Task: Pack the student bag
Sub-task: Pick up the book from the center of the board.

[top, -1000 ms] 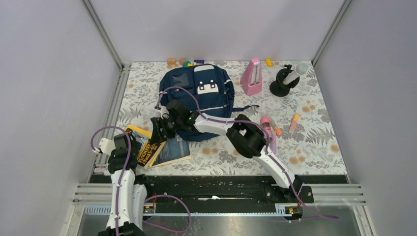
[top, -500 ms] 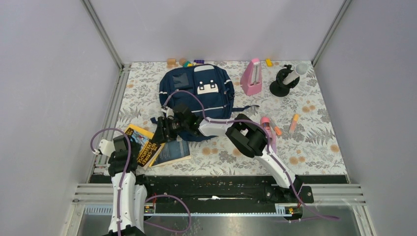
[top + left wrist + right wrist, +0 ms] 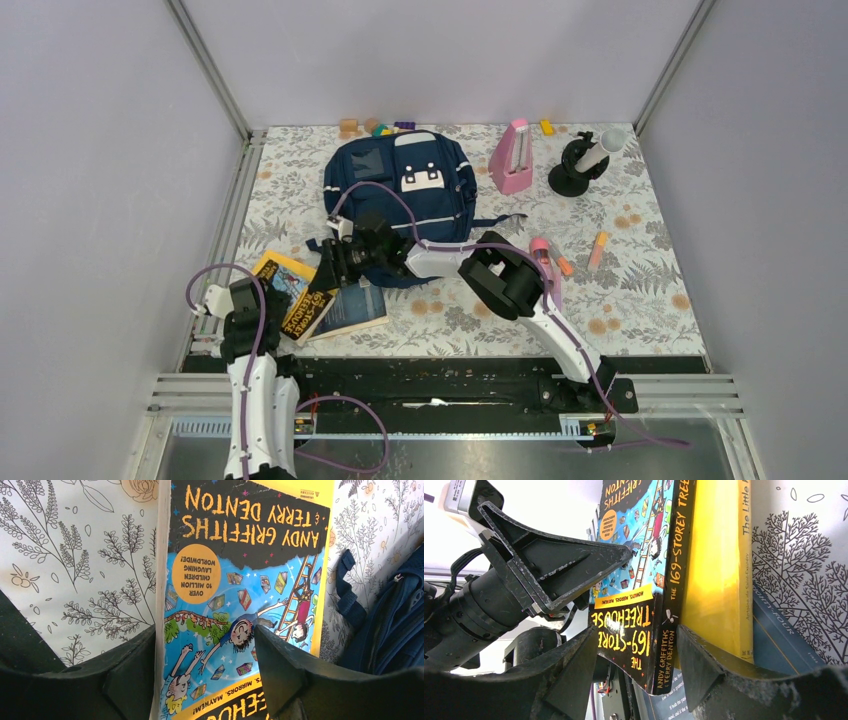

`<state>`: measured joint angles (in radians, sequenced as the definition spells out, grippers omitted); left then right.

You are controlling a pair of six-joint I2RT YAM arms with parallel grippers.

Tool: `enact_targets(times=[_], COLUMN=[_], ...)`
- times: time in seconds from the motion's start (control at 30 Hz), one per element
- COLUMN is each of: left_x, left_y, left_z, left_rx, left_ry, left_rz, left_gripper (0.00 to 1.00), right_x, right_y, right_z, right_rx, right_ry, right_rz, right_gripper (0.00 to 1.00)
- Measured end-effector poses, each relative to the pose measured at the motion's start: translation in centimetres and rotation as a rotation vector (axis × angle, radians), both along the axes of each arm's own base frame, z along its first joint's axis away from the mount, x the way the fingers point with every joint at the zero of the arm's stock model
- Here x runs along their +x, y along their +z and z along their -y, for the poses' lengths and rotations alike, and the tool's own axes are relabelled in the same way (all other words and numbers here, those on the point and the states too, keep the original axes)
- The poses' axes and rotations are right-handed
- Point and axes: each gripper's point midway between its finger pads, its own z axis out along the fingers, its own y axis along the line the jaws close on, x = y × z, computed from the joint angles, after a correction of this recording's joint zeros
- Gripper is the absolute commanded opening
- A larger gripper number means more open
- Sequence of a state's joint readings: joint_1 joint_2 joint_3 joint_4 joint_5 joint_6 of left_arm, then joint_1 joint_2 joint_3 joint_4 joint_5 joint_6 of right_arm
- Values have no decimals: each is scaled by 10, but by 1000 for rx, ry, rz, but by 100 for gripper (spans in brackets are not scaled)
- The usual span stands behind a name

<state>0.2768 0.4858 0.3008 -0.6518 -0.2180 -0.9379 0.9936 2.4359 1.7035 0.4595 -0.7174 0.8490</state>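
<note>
The student bag [image 3: 400, 190], navy with a white patch, lies flat at the back middle; its edge shows in the left wrist view [image 3: 400, 615]. A paperback with a black, yellow and blue cover [image 3: 290, 290] tops a stack of books left of the bag. My right gripper [image 3: 330, 268] reaches across to it and is part open around its spine corner [image 3: 644, 615], one finger on the cover, the other against the spine side [image 3: 639, 665]. My left gripper [image 3: 205, 675] stands open over the cover [image 3: 240, 580], one fingertip [image 3: 621, 555] touching it, the other at the page edge.
A yellow book [image 3: 719, 580] and a dark blue book [image 3: 350, 305] lie under the paperback. A pink case [image 3: 512, 158], a black stand [image 3: 578, 170], a pink tube [image 3: 545, 260] and orange markers [image 3: 598, 248] sit right of the bag. Small blocks [image 3: 375, 127] line the back.
My right gripper has stayed at the paperback's corner. Both pairs of jaws have narrowed a little. The left arm has hardly moved.
</note>
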Motion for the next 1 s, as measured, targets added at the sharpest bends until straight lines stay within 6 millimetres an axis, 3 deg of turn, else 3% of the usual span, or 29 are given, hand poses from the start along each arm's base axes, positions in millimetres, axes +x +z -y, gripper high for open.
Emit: enact_targets(times=[0.4,0.53,0.67,0.8,0.93,1.0], left_x=[4,13,14,12,8,7], left_y=[2,8,10,9,11,15], left_z=[15,34,38,39,43,47], left_rx=[-74,-157,-170,-167,-168,-168], left_ry=[-36,-101,-117,-133,-164,-190], left_rz=[35,85,93,84,68,70], left_gripper=[63,63,63,66,88,98], right_x=[4,-9,-16,-16,-19,-22], right_y=[-3,-6,-6,-10,-16,-11], right_z=[-1,-4,-4,-1,8,11], right_rx=[-14,-27,-28,-42,-80,-93], right_ry=[-12,23,36,27,12,6], right_rz=[39,53,51,52,60,78], right_gripper=[62,60,55,37,5,0])
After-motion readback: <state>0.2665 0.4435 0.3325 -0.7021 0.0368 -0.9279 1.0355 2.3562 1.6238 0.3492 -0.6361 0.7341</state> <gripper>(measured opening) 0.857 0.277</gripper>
